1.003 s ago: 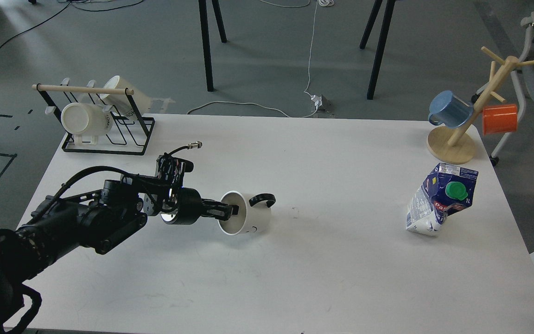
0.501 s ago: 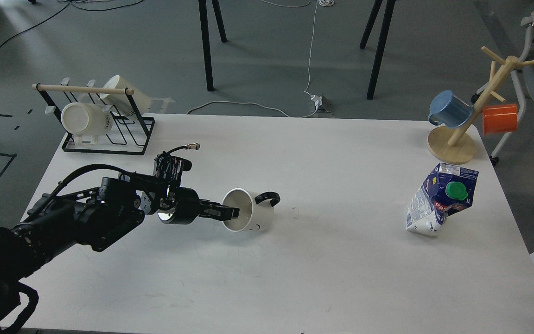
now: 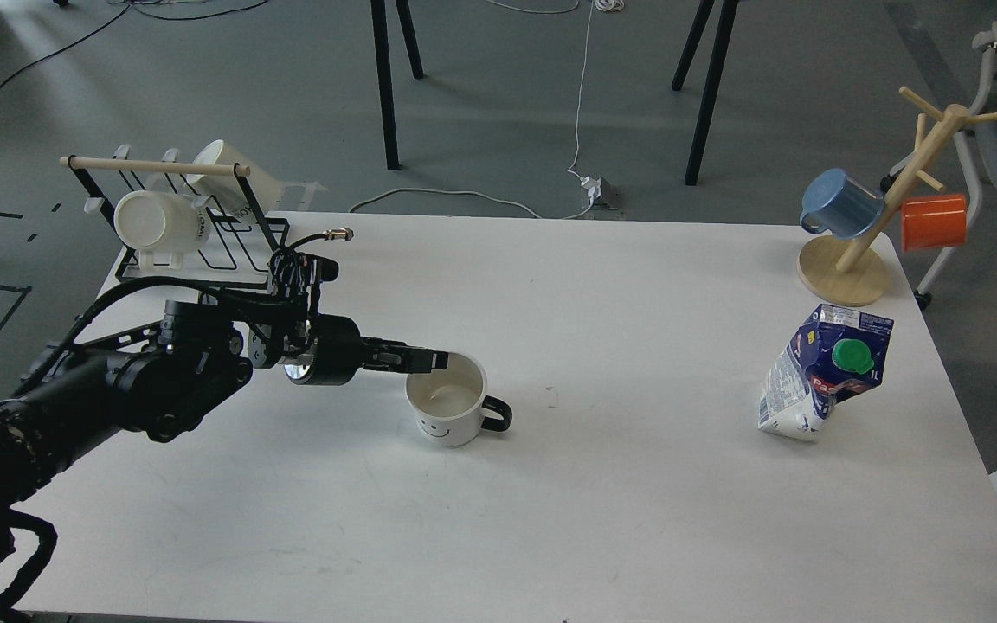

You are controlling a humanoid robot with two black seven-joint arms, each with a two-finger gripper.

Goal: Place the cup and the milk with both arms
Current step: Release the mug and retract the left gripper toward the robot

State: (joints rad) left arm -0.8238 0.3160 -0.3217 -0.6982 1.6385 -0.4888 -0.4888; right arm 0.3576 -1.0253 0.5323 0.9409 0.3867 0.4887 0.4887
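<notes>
White ceramic, a smiley printed on its side: the cup (image 3: 449, 408) stands upright on the white table (image 3: 620, 519), black handle pointing right, near the table's middle and left of centre. My left gripper (image 3: 431, 360) reaches in level from the left and sits at the cup's near rim; I cannot tell whether its fingers pinch the rim or have let go, since they merge into one dark shape. I judge the cup is set mouth up so it can receive milk. The milk carton (image 3: 823, 372), blue and white with a green cap, stands upright well to the right. My right arm is out of view. I count one carton; two pale mugs in the wire rack (image 3: 196, 268); a blue mug (image 3: 840, 204) and an orange mug (image 3: 934, 221) on the wooden tree (image 3: 845, 275).
</notes>
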